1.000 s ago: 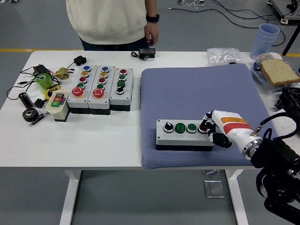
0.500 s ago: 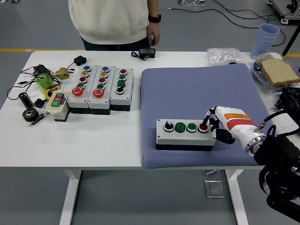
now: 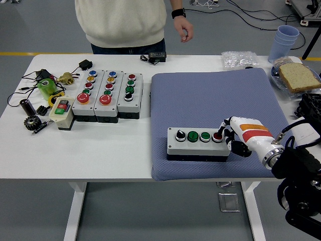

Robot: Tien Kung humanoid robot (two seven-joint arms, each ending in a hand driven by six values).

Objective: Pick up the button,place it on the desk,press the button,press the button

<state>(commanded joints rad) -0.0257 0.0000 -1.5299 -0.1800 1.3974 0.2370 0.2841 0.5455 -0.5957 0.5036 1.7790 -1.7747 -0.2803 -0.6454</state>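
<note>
One right hand [image 3: 239, 136] at the button box [image 3: 197, 144] on the blue mat [image 3: 213, 95].
Fingers curled, one fingertip on the box's red button [image 3: 217, 136]; since the earlier frame the person's hand [image 3: 185, 31] has lifted above the surface [image 3: 125, 145].

the robot's right hand [image 3: 239, 136] has a glossy white shell crossed by an orange and a red band, with black-jointed fingers [image 3: 235, 146]. a silver wrist ring [image 3: 271, 155] joins it to a bulky black forearm [image 3: 301, 188], and a thin black cable [image 3: 291, 126] loops above. the person [image 3: 123, 22] wears a cream knit sweater and a black wristwatch [image 3: 177, 13].
</note>
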